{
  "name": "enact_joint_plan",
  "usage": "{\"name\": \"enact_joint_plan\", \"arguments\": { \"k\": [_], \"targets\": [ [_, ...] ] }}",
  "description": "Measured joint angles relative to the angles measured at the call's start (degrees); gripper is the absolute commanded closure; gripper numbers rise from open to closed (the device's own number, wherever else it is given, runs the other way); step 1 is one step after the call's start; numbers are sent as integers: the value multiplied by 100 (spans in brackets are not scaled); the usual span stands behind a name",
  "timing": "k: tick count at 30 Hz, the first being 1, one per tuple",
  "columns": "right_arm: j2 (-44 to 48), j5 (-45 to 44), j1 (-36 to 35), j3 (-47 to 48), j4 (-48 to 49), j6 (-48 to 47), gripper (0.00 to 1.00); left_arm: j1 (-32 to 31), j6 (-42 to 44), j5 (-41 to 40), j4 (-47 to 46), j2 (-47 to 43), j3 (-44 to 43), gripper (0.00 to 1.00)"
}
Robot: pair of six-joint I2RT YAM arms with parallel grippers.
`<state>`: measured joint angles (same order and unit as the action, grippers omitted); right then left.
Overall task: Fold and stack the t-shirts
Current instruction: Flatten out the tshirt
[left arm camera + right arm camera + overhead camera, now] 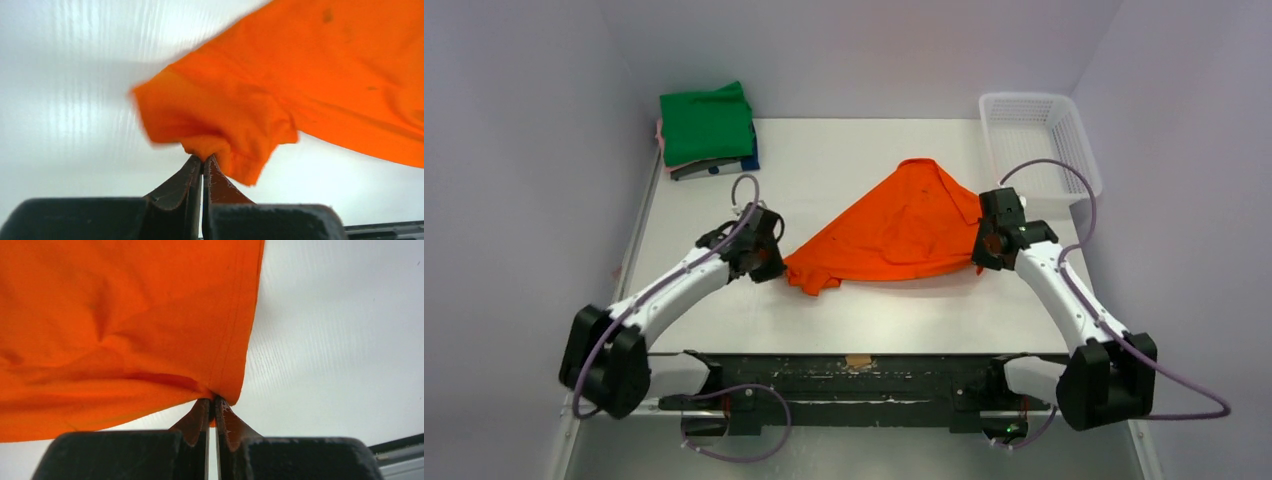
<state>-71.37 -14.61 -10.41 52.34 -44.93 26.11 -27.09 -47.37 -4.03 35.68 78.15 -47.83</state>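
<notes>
The orange t-shirt (899,225) is stretched over the middle of the white table, held up at two ends. My left gripper (776,266) is shut on its left end, a bunched sleeve (210,145), pinched between the fingertips (192,170). My right gripper (980,255) is shut on the shirt's right corner at the hem (225,390). The cloth hangs slightly above the table between them. A folded stack with the green t-shirt (707,125) on top lies at the far left corner, with pink (662,140) and dark blue (753,155) edges showing beneath it.
A white mesh basket (1036,140) stands at the far right corner of the table. A black rail (854,375) runs along the near edge between the arm bases. Grey walls close in the left, right and back.
</notes>
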Motion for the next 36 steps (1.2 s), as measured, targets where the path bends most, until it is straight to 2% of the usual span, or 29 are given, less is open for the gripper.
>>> {"name": "enact_joint_plan", "arguments": {
  "k": [6, 10, 16, 23, 30, 36],
  "targets": [
    [1198, 17, -2, 341, 247, -162, 100, -4, 238, -750, 37, -2310, -426, 100],
    [1722, -118, 0, 798, 376, -210, 100, -4, 529, -1180, 7, -3040, -1014, 100],
    [2179, -245, -2, 1593, 748, -284, 100, -4, 1069, -1596, -98, -3397, -1792, 100],
    [2240, -120, -2, 3263, 960, -704, 100, -7, 1856, -1545, -498, -3783, -2962, 100],
    [2688, 564, -2, 4603, 841, -1174, 100, -7, 2581, -935, -815, -4218, -4496, 100],
    [3023, 1141, -2, 5539, 811, -1335, 100, -7, 3023, -323, -925, -4175, -5670, 100]
  ]
}}
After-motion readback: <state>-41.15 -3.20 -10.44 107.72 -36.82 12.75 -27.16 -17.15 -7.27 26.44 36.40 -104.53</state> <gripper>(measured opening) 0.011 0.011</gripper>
